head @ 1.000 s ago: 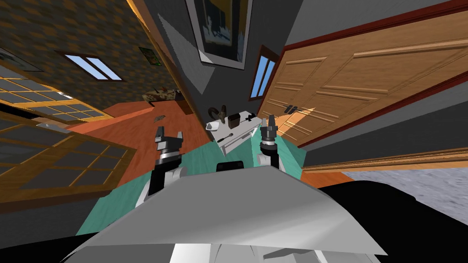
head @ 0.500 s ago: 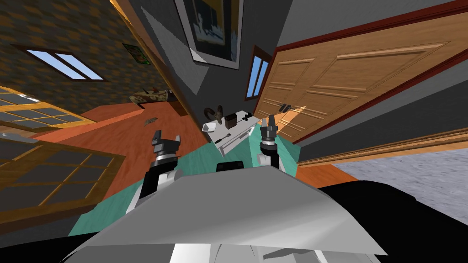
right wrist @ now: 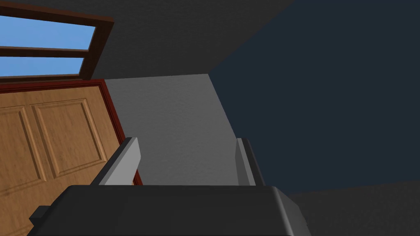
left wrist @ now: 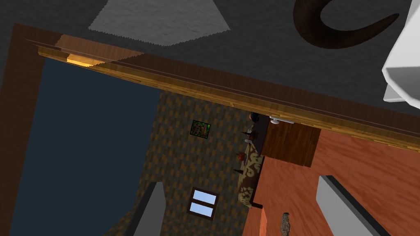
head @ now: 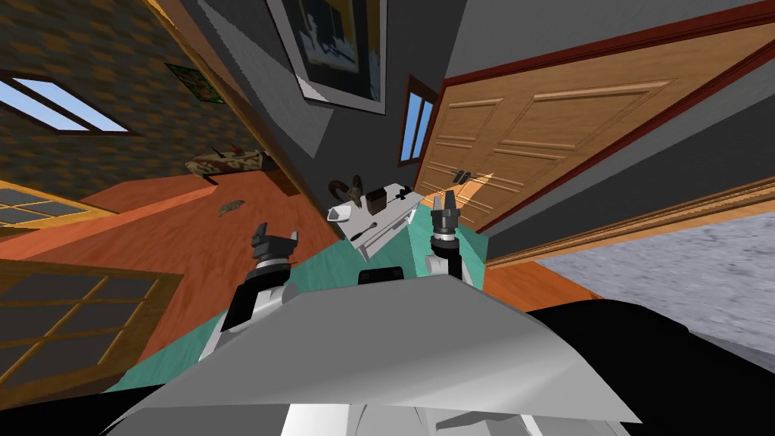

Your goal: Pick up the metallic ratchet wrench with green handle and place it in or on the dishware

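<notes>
Mix-ups are the likeliest trouble: the small white counter (head: 390, 217) carries several dark things packed close, and the wrench (head: 368, 226), which I take to be the slim dark bar lying near the counter's front edge, just beside the white bowl (head: 340, 213), could be confused with the second thin dark piece (head: 403, 198) farther back. A dark box (head: 376, 200) stands right behind the wrench, so a reach that runs long could knock it, and a sweep from the side could shove the bowl off its corner. Both arms hang above the green rug (head: 333, 261), well apart from the counter. The left claw (head: 277, 233) has its fingers spread wide with nothing between them, and the right claw (head: 446, 198) is likewise apart and empty, so neither grip has begun. A low, flat tool may also slip out from thin blades unless they close squarely across the handle. Much is hard to read: the wrench shows no green I can make out, its head and handle cannot be told apart, and the bowl's inside is hidden. In the left wrist view a white shape (left wrist: 402, 61) is cut off at the edge beside a brown horn-shaped thing (left wrist: 328, 30); it is probably the bowl, but I cannot be sure.
</notes>
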`<state>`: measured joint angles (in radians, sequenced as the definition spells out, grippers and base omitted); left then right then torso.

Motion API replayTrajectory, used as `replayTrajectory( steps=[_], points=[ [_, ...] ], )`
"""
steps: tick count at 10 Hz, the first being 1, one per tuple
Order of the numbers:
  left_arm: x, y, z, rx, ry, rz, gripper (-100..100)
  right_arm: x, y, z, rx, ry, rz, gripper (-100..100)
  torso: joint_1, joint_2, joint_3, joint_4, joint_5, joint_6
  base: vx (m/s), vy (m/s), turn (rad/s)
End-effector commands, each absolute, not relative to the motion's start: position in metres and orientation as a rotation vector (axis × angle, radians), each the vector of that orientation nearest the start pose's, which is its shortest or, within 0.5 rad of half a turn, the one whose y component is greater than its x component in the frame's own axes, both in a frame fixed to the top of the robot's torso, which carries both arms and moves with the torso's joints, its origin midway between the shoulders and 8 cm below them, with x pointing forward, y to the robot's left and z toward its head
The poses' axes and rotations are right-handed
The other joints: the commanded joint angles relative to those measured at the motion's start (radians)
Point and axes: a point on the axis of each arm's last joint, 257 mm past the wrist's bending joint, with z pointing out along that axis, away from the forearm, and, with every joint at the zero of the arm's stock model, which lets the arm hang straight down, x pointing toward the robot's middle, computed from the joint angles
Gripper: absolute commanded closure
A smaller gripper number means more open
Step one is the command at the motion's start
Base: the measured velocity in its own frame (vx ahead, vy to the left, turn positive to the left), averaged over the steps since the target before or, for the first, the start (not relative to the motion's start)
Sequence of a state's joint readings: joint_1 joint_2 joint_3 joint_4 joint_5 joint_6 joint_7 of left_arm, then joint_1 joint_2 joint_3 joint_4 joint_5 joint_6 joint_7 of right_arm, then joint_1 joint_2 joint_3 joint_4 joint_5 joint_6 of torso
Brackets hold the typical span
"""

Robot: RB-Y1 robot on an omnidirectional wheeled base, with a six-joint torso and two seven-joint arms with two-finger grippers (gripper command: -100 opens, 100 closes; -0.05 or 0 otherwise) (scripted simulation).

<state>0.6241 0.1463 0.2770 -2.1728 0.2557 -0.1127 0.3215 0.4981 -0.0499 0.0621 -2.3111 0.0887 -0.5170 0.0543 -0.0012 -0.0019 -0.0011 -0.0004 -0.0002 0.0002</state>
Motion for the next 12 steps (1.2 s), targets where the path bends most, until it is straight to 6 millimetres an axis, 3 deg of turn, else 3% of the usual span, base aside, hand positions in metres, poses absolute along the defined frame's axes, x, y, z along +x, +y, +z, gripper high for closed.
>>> replayTrajectory(
  steps=[1, 8, 10, 11, 12],
  points=[
    [0.342, 0.442, -0.135, -1.377, 0.721, -1.208, -100, 0.339, -0.24, 0.039, 0.512, 0.682, 1.273, 0, 0.0, 0.0, 0.0, 0.0, 0.0, 0.0, 0.021, -0.018, -0.095],
    [0.315, 0.485, -0.208, -1.693, 0.67, -1.127, -100, 0.339, -0.24, 0.039, 0.512, 0.682, 1.272, 0, -0.001, -0.001, 0.0, 0.0, 0.0, -0.001, 0.038, -0.028, -0.152],
    [0.314, 0.485, -0.215, -1.72, 0.68, -1.112, -100, 0.339, -0.24, 0.039, 0.512, 0.682, 1.272, 0, -0.001, -0.001, -0.001, 0.0, 0.0, -0.001, 0.032, -0.019, -0.066],
    [0.305, 0.495, -0.233, -1.792, 0.66, -1.09, -100, 0.339, -0.24, 0.039, 0.512, 0.682, 1.272, 0, 0.0, 0.0, 0.0, 0.0, 0.0, -0.001, 0.041, -0.03, -0.195],
    [0.304, 0.494, -0.237, -1.807, 0.665, -1.081, -100, 0.339, -0.24, 0.039, 0.512, 0.682, 1.272, 0, -0.001, -0.001, 0.0, 0.0, 0.0, 0.0, 0.043, -0.025, -0.144]
  ],
)
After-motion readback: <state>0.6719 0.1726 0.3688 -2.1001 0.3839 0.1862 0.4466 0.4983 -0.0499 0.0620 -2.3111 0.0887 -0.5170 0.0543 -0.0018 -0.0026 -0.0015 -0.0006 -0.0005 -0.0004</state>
